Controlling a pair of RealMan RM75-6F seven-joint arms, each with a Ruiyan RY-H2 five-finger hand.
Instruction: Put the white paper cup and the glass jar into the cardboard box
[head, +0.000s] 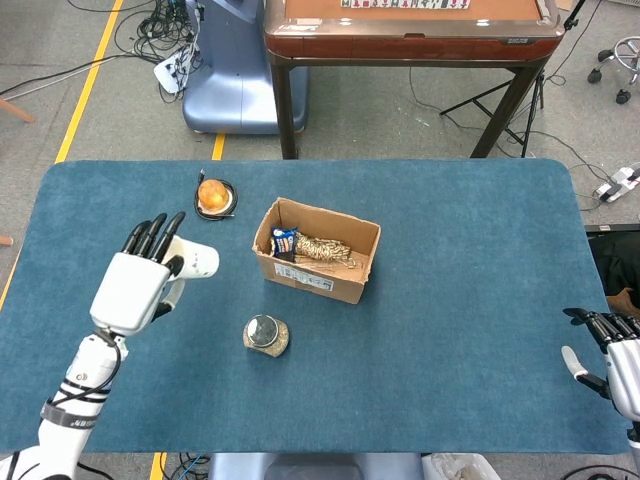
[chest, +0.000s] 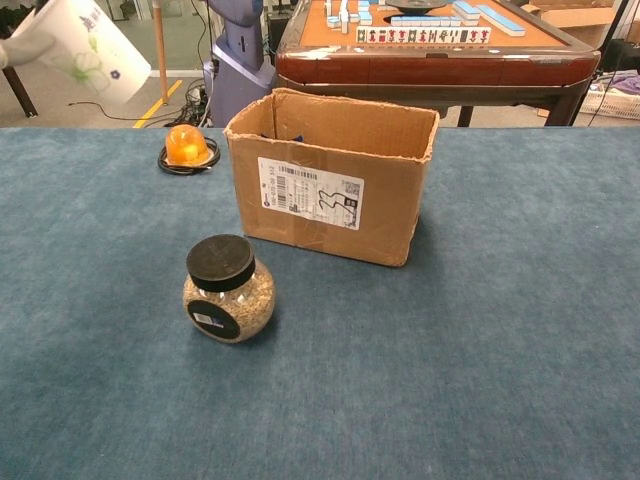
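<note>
One white paper cup (head: 197, 262), tilted, rides in my left hand (head: 134, 285) at left centre, fingers wrapped round it; I should clear the cardboard box (head: 316, 250) wall before releasing. My right hand (head: 612, 360), lower right, hangs spread, empty. Chest view: cup upper left, glass jar (chest: 228, 289) standing lower left.

White paper cup (head: 199, 262) aloft, tilted; glass jar (chest: 229, 290) upright; cardboard box (head: 317, 249) open.

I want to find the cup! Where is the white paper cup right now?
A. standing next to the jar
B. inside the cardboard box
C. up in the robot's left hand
C: the left hand holds the white paper cup lifted above the table.
</note>
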